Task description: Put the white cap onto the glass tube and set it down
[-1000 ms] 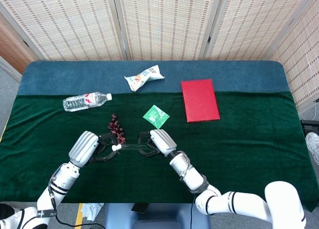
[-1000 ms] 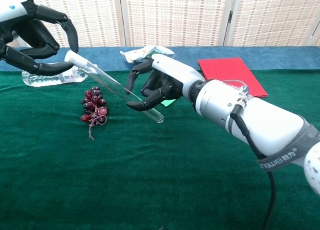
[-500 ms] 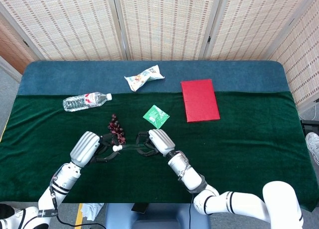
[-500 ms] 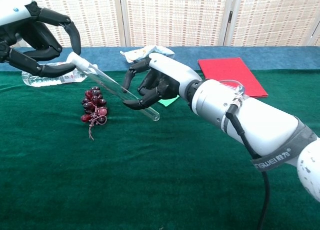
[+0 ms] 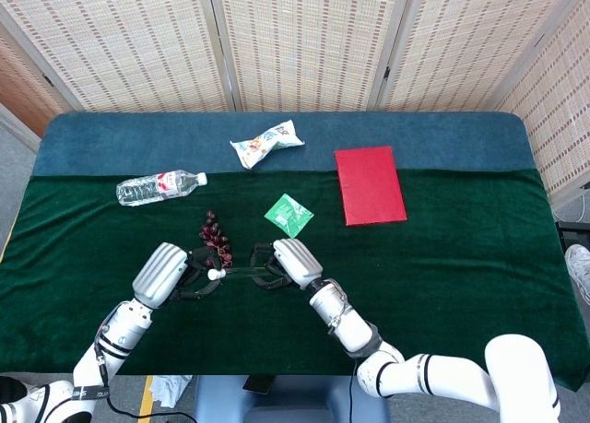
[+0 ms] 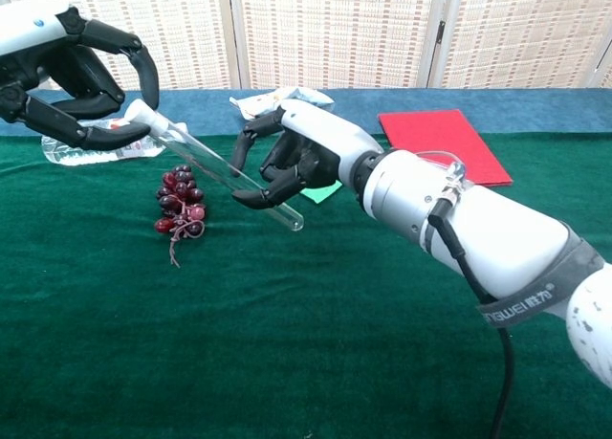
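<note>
In the head view, the two hands meet over the near middle of the green table cloth (image 5: pixel 442 257), each at one end of the glass tube (image 5: pixel 241 272), which slants between them, a placing that suits one hand steadying the tube while the other seats the white cap (image 5: pixel 212 274) on its left end. The left hand (image 5: pixel 171 274) curls around the cap end and the right hand (image 5: pixel 284 263) closes over the other end; how tight the fingers sit cannot be told from above. The grapes (image 5: pixel 216 234) lie just beyond them. In the chest view, the tube (image 6: pixel 225 178) is off the cloth, tilted down to the right, with the cap (image 6: pixel 140 113) already on its upper end. The left hand (image 6: pixel 67 85) pinches the cap between narrow fingertips, its other fingers arched above. The right hand (image 6: pixel 292 162) wraps the lower part of the tube in curled fingers, leaving the tip free.
</note>
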Controlling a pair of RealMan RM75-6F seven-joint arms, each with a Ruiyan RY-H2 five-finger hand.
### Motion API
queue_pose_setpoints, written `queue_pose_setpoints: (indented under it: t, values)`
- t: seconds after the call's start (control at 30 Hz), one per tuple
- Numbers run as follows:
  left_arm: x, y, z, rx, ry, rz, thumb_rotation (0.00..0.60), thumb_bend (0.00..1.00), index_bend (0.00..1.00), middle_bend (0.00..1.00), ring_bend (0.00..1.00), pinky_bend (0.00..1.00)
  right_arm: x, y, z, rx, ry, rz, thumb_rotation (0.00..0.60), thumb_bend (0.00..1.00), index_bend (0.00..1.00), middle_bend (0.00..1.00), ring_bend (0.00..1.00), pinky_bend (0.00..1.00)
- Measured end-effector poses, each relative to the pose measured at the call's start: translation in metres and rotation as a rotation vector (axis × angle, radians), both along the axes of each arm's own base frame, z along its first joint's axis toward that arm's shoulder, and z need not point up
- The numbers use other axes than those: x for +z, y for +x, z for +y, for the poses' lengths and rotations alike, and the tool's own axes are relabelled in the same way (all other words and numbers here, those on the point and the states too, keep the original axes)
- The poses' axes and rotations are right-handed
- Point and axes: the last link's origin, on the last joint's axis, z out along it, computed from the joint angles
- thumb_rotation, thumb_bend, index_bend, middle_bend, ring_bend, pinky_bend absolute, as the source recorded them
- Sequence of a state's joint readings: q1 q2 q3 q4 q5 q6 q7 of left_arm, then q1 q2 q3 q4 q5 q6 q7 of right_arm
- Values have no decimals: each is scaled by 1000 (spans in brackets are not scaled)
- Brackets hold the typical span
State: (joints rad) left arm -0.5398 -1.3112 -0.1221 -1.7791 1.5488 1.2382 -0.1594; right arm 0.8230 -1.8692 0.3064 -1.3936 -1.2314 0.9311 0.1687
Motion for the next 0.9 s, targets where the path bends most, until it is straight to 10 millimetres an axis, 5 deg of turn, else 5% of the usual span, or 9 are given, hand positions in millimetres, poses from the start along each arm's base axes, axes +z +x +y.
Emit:
queue_pose_setpoints:
  t: [0.2,0.33,0.5,0.9]
  values:
    - [1,-2,0,4,-9,17,600,442,271,1000,930,933,0,-4,-1,-3,-3,17,600,780,861,1000,1000,1000]
    - [3,-5,-1,7,-21,39,600,398,123,1000,920,933,0,-9,-1,-2,-9,44,600,784,861,1000,1000,1000]
    - [6,-12,-4,17,-27,56,600,303,102,1000,911,933,4,-20,-4,7,-38,115,600,784,861,1000,1000,1000]
    - [26,-54,-5,126,62,76,600,297,93,1000,891,933,7,-75,-7,24,-105,372,600,784,861,1000,1000,1000]
